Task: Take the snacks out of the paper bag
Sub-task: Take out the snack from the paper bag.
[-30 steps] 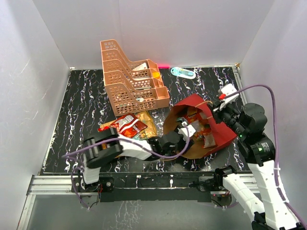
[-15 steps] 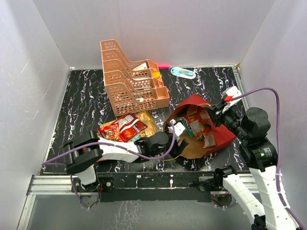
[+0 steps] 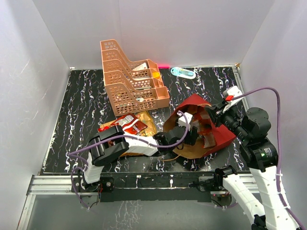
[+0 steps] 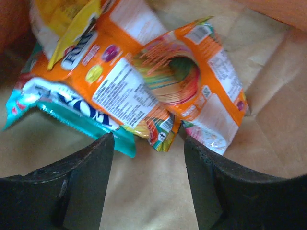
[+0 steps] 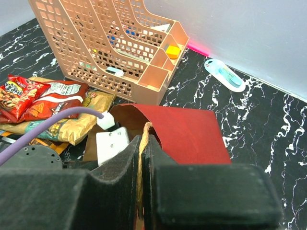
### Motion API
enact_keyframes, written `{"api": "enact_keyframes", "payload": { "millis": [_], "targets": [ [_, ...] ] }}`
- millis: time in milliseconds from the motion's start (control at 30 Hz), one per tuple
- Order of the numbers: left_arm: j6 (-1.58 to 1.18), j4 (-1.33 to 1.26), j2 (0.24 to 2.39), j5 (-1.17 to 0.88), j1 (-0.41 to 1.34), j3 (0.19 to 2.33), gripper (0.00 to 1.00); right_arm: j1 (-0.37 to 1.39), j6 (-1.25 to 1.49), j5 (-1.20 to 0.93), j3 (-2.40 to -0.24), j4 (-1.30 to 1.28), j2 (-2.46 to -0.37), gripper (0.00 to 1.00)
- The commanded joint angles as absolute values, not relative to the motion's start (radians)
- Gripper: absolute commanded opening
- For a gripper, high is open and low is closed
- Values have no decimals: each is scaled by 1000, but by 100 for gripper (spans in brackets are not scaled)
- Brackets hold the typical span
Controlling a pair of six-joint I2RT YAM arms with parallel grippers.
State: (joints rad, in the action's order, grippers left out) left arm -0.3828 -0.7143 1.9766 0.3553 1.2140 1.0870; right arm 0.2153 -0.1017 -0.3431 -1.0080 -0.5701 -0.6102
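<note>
The paper bag (image 3: 193, 103) lies on its side, red outside, brown inside, mouth facing left. My right gripper (image 3: 214, 114) is shut on its twine handle (image 5: 143, 143) and holds the upper flap (image 5: 187, 130) up. My left gripper (image 3: 190, 134) is inside the bag, open and empty (image 4: 148, 146). Just ahead of its fingertips lie two orange packets (image 4: 189, 84) (image 4: 115, 79) and a teal packet (image 4: 72, 120) on the brown paper. Outside, left of the bag, lie red packets (image 3: 125, 125) (image 5: 29, 96) on a tan-gold chip bag (image 3: 147, 123) (image 5: 72, 127).
The peach tiered rack (image 3: 132, 79) (image 5: 110, 43) stands behind the loose snacks. A flat blue-and-white oval pack lies by the back wall. My left arm's purple cable (image 5: 53, 122) runs over the snacks. White walls close in three sides.
My left gripper drew back out toward the bag's mouth, then went in again deeper to the right. My right gripper lifted the handle slightly and then held still.
</note>
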Motion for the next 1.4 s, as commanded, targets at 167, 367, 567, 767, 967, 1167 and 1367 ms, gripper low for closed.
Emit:
{"api": "enact_keyframes", "payload": {
  "millis": [167,367,567,767,967,1167,1367],
  "targets": [
    [-867,-372,1967,544,1209,1161,56,217,-85,-341,-1047,-501,-592,8],
    [-938,-301,2014,598,1179,1210,47,219,-82,-332,-1052,-511,-582,8],
    [-947,-295,2084,608,1167,1282,45,218,-85,-328,-1059,-514,-580,8],
    [-889,-377,2119,646,1161,1305,41,218,-84,-335,-1066,-516,-584,8],
    [-818,-495,2146,618,1161,1311,40,218,-84,-337,-1071,-528,-583,8],
    [-767,-562,2169,613,1157,1327,29,218,-82,-333,-1074,-540,-574,8],
    [-722,-595,2153,588,1155,1326,1,218,-83,-325,-1074,-545,-572,8]
  ]
}}
